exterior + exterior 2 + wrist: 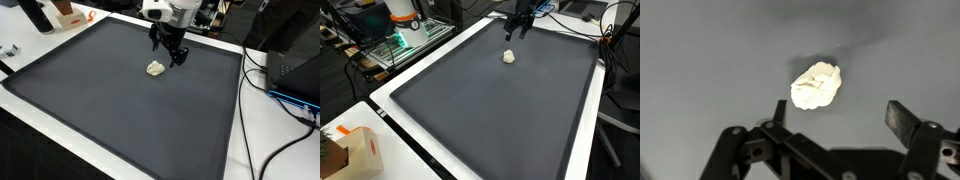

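While the gripper (176, 58) hangs over the dark mat (110, 125) toward its far edge, jaws spread wide and holding nothing, we see the small white crumpled lump (155, 69) lying on the mat just beside it, clear of the fingers in both exterior views. From the wrist view we note the lump sits just past the fingertips, nearer one finger (779, 112) than the other, with a faint shadow behind it. Around the mat we mark a white table rim (582, 150), dark cables (285, 97) and a tan box (360, 152).
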Controlling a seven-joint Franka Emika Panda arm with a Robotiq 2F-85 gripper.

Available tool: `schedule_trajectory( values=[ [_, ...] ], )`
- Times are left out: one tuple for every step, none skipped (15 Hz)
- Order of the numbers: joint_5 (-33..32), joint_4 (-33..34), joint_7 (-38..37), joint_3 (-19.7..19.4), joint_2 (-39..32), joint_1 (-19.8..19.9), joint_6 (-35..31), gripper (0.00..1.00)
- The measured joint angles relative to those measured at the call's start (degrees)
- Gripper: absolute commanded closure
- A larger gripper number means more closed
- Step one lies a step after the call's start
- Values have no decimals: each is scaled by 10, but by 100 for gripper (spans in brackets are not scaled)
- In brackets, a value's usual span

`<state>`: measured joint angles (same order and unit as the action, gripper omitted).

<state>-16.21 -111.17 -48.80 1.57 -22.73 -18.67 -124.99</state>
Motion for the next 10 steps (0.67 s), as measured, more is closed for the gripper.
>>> schedule_trajectory(
  values=[
    [-15, 0, 6, 3, -1, -6, 3, 0],
    [-29, 0, 12, 6, -2, -12, 7, 0],
    [-44, 0, 18, 9, -3, -18, 10, 0],
    [-58, -1, 26, 12, -3, -23, 12, 0],
    [-71, -2, 33, 15, -4, -28, 13, 0],
    [-85, -3, 40, 17, -4, -33, 13, 0],
    [-100, -4, 47, 19, -4, -38, 13, 0],
    [-112, -5, 55, 22, -4, -43, 13, 0],
    [-123, -7, 62, 24, -4, -46, 13, 0],
    [-132, -9, 71, 27, -3, -49, 13, 0]
  ],
)
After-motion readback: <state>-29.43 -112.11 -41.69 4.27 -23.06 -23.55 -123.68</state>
